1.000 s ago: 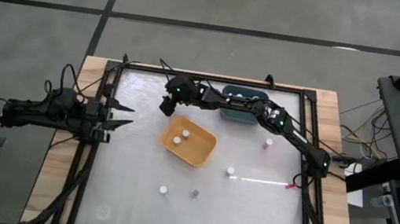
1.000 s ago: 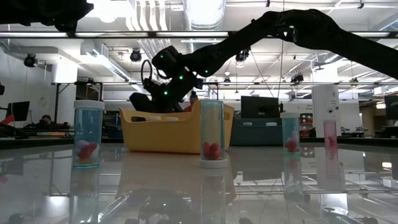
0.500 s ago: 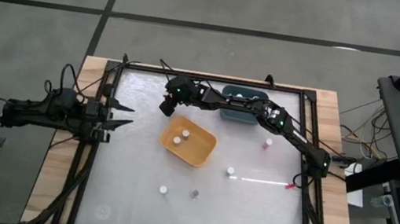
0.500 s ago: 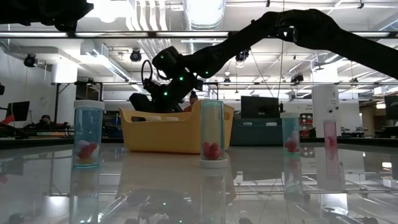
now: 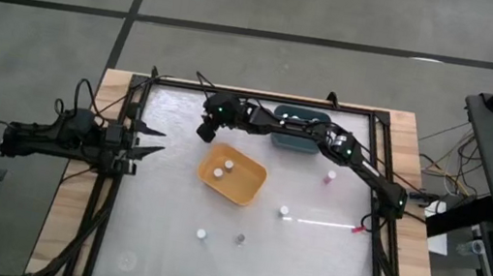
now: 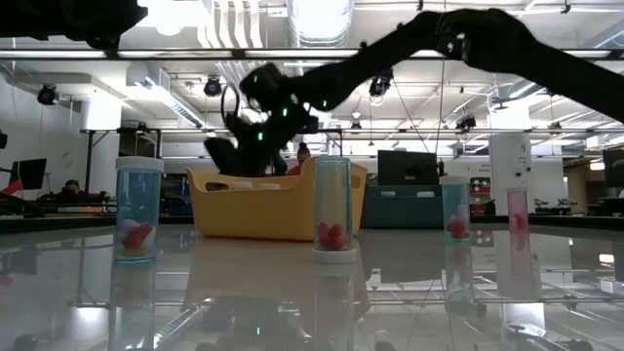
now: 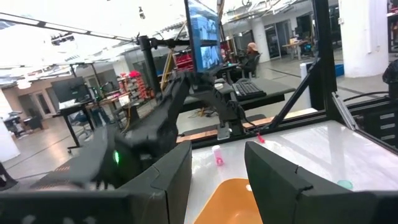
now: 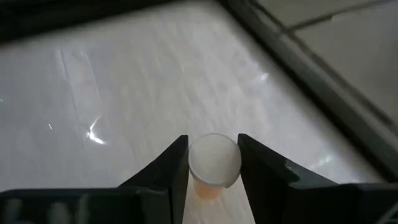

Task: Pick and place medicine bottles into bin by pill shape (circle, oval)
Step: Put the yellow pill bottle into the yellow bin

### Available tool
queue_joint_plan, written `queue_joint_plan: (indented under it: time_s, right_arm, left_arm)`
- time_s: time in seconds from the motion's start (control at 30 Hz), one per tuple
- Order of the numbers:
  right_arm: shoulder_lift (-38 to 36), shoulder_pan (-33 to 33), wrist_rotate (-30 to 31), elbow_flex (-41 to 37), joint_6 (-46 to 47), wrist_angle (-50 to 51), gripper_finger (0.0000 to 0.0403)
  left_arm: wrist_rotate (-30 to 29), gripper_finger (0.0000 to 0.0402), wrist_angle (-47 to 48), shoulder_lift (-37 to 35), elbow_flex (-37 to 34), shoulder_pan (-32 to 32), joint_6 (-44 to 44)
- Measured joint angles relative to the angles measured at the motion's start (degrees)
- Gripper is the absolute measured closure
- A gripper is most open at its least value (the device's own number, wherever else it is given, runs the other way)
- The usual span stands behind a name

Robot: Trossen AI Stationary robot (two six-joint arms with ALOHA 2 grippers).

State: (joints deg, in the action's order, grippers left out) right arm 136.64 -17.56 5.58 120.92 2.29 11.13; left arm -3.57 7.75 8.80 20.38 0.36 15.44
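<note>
Two arms | right end effector (image 8: 213, 163) grips white-capped bottle (image 8: 214, 159) | left end effector (image 5: 152, 141) open | no legible labels

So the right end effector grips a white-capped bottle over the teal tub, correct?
Not quite. The right end effector does grip a white-capped bottle, but the high view puts it over bare table beside the orange tub, away from the teal tub.

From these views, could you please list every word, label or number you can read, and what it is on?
None can be read.
Monitor beyond the table: picture blurred, no words legible.
Bottle between the right gripper's fingers: plain white cap, no print.
Bottles on the table: no labels visible.
</note>
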Motion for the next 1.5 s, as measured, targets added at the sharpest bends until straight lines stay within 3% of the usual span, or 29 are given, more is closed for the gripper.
queue_joint_plan:
  time_s: [0.23,0.53,1.03,1.23,1.5]
  right_arm:
    - [-9.8,2.2,0.0,-0.1,-3.7,4.6,0.0284]
    - [-16.8,7.5,0.3,-4.6,-5.0,8.6,0.0286]
    - [-20.6,9.7,0.6,-10.2,-2.2,11.2,0.0284]
    - [-24.6,11.0,0.4,-14.5,-0.7,13.9,0.0286]
    - [-34.7,13.2,0.2,-26.9,3.5,13.3,0.0284]
  left_arm:
    - [-0.1,0.0267,-0.3,0.0,0.0,0.0,0.0]
    - [-0.2,0.0267,-1.6,-0.1,0.0,0.0,0.0]
    - [-0.3,0.0267,-1.7,-0.1,0.0,0.0,-0.1]
    - [-0.3,0.0267,-1.7,-0.1,-0.1,0.0,-0.1]
    - [-0.3,0.0267,-1.8,-0.1,-0.1,0.0,0.0]
